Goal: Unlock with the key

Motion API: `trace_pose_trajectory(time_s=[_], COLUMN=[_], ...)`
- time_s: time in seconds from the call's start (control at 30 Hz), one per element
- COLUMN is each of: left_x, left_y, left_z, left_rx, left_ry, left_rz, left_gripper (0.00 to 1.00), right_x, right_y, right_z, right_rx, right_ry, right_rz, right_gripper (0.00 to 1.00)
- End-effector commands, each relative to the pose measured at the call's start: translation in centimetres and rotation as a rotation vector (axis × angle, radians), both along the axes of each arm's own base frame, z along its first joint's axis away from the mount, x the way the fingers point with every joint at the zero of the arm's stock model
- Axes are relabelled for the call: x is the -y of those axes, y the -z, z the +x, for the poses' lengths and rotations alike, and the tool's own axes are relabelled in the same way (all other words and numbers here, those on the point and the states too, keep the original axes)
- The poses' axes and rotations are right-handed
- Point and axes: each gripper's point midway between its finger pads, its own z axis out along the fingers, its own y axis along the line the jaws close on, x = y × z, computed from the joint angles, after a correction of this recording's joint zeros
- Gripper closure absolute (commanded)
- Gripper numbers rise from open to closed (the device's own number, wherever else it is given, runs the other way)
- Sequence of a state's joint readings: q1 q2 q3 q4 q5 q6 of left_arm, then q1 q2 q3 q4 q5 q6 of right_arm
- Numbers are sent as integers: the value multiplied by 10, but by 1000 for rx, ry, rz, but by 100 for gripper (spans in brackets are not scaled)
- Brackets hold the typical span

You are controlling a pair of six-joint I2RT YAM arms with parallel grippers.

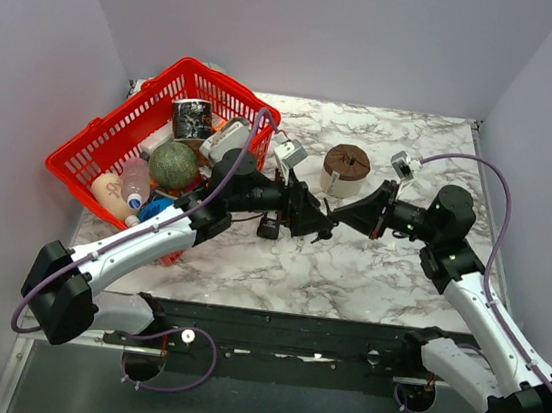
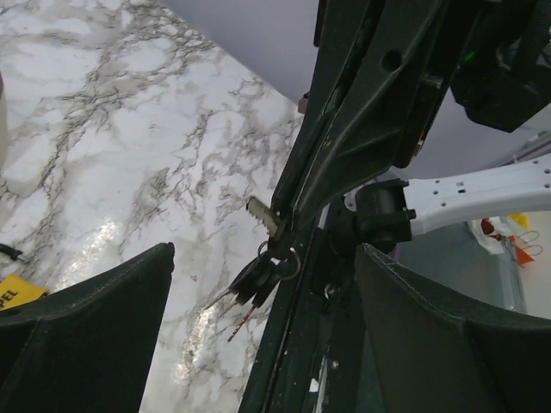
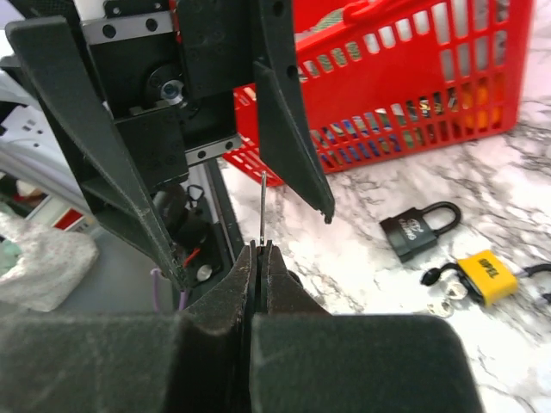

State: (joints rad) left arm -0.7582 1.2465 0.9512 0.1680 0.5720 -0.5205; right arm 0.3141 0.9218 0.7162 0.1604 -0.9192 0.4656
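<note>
My right gripper (image 1: 343, 215) is shut on the key. The key's thin silvery blade (image 3: 262, 206) sticks up, edge-on, from my closed fingertips (image 3: 261, 249). In the left wrist view the blade (image 2: 261, 212) shows at the right gripper's tip, with a small ring and dark key heads (image 2: 256, 280) hanging below it. My left gripper (image 1: 316, 222) is open and empty, tip to tip with the right gripper above the table. Its two fingers (image 3: 288, 129) stand either side of the key. A black padlock (image 3: 417, 231) and a yellow padlock (image 3: 486, 275) lie on the marble table.
A red basket (image 1: 93, 134) full of objects stands at the back left and also shows in the right wrist view (image 3: 413, 77). A round white object (image 1: 402, 165) with a brown top stands behind the grippers. The table (image 1: 388, 281) is marbled white.
</note>
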Motion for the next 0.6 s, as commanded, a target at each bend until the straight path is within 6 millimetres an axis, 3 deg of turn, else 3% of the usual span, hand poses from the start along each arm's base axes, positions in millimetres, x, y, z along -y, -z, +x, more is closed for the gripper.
trace_pose_trajectory(time_s=[0.0, 0.2, 0.57], left_x=[0, -3, -2], left_y=[-21, -27, -26], left_z=[-6, -6, -7], left_rx=[29, 17, 0], left_ry=[43, 51, 61], left_rz=[-76, -117, -131], left_gripper=[12, 33, 60], right_x=[-10, -16, -19], right_y=[-7, -9, -7], right_z=[-11, -15, -16], right_rx=[26, 34, 34], right_ry=[-72, -104, -113], right_rz=[27, 24, 14], right_gripper=[99, 99, 99])
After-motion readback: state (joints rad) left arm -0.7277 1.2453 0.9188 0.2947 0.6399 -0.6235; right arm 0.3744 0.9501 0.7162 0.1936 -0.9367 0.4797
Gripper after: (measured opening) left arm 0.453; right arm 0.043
